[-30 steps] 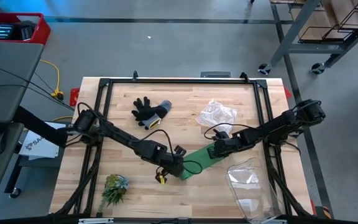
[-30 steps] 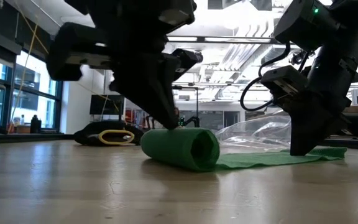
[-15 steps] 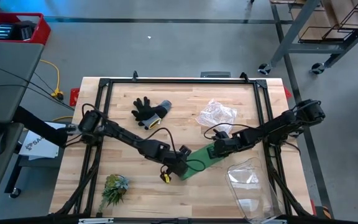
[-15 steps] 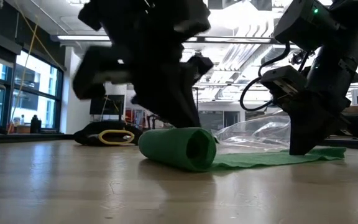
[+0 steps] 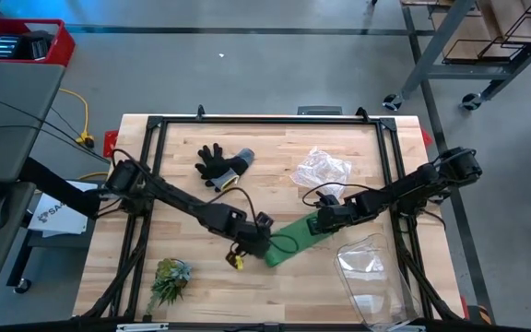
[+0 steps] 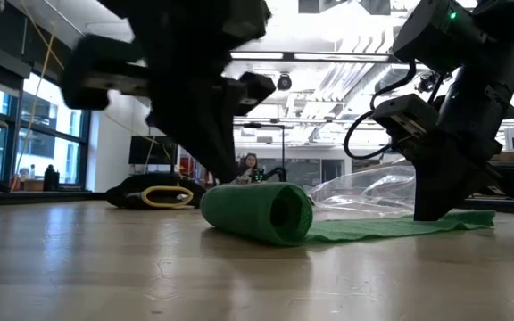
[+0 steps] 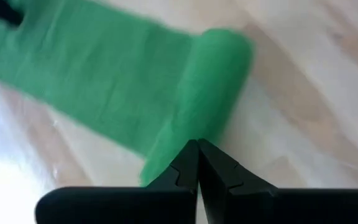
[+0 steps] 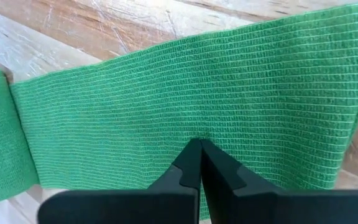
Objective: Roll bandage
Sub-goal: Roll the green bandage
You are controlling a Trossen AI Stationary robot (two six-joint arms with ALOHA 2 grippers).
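Bandage (image 5: 295, 240): mid-green woven fabric with a fine ribbed weave, seen clearly in the right wrist view (image 8: 185, 99). Lies near the middle of the pale wooden plank counter (image 5: 275, 152), towards its front edge, running diagonally. One end is wound into a short, soft cylinder (image 6: 259, 212) with a hollow open end facing the low camera; the other part lies flat on the wood as a thin strip reaching towards the right arm.

Left hand (image 5: 258, 243): fingers pressed together, nothing between them. Tips sit at the rolled end, on the side away from the flat strip. In the left wrist view the closed dark fingertips (image 7: 197, 163) point at the edge of the roll (image 7: 213, 93); the view is blurred, so contact cannot be confirmed. In the low view the arm is a smeared dark mass just behind the roll.

Right hand (image 5: 319, 222): fingers also together, no grip. Closed tips rest down on the flat strip close to its free end, fabric showing on both sides of them in the right wrist view.

Other items on the counter: black-and-grey glove (image 5: 221, 164) towards the back; crumpled clear plastic (image 5: 322, 169) behind the right hand; clear plastic container (image 5: 369, 272) at the front right; spiky green plant tuft (image 5: 170, 279) at the front left.
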